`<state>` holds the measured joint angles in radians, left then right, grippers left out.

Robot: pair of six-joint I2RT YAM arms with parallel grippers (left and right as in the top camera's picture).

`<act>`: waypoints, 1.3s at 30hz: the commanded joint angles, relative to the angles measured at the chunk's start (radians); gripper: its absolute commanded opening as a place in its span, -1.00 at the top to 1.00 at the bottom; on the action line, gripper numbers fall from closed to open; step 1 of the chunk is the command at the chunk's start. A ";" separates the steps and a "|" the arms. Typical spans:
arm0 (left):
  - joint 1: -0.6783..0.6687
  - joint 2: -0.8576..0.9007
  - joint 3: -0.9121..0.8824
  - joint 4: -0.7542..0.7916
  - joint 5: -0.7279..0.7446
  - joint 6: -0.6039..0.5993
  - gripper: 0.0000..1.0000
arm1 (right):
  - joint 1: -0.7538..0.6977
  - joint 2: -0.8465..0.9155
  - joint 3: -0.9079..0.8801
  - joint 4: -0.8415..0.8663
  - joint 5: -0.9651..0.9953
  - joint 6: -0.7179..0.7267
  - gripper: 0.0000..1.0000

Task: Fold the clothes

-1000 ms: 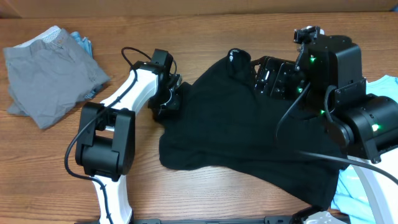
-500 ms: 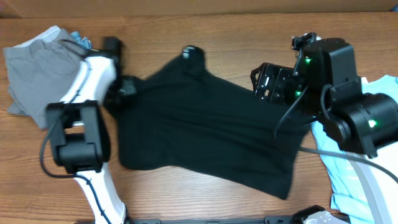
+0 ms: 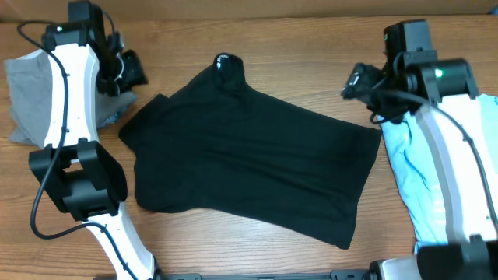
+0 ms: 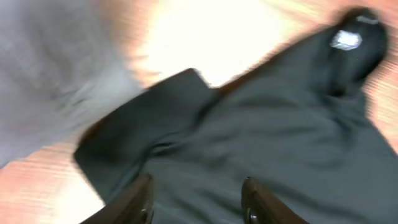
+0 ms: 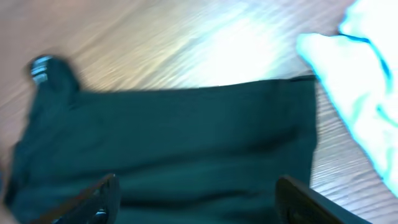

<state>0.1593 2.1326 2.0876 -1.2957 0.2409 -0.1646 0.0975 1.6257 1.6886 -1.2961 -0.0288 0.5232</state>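
Observation:
The clothes show as three garments. A black T-shirt [image 3: 249, 167] lies spread over the middle of the table, its collar with a small white label [image 3: 224, 64] at the far side. My left gripper [image 3: 128, 72] hovers off the shirt's left sleeve [image 4: 134, 134], jaws open [image 4: 198, 200] with nothing between them. The right gripper [image 3: 359, 80] hangs near the shirt's far right corner, open [image 5: 196, 198] above the black cloth [image 5: 186, 143]. A grey garment [image 3: 22, 97] sits at the far left. A light-blue tee [image 3: 416, 183] lies at the right edge.
Bare wooden table [image 3: 296, 39] runs along the far side behind the shirt. The grey garment [image 4: 50, 68] fills the upper left of the left wrist view. Just right of the shirt's edge, the light-blue tee [image 5: 367, 81] sits close to the right arm.
The left gripper dragged the black shirt leftward, opened and let it go, then swung off toward the grey garment. The right gripper pulled back to the right. The shirt now lies flatter.

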 commanded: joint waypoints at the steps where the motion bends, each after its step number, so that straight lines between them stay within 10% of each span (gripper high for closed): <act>1: -0.074 -0.002 0.035 -0.009 0.141 0.146 -0.01 | -0.052 0.063 0.019 0.000 -0.010 -0.019 -0.66; 19: -0.394 0.243 0.008 0.212 -0.046 0.212 0.92 | -0.065 0.026 0.019 -0.048 -0.085 -0.082 -0.71; 39: -0.209 0.414 0.008 0.278 -0.317 -0.042 0.85 | -0.065 0.026 0.019 -0.038 -0.084 -0.082 -0.80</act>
<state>-0.1295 2.4710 2.1021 -1.0206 0.0231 -0.1123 0.0280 1.6817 1.6886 -1.3445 -0.1078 0.4446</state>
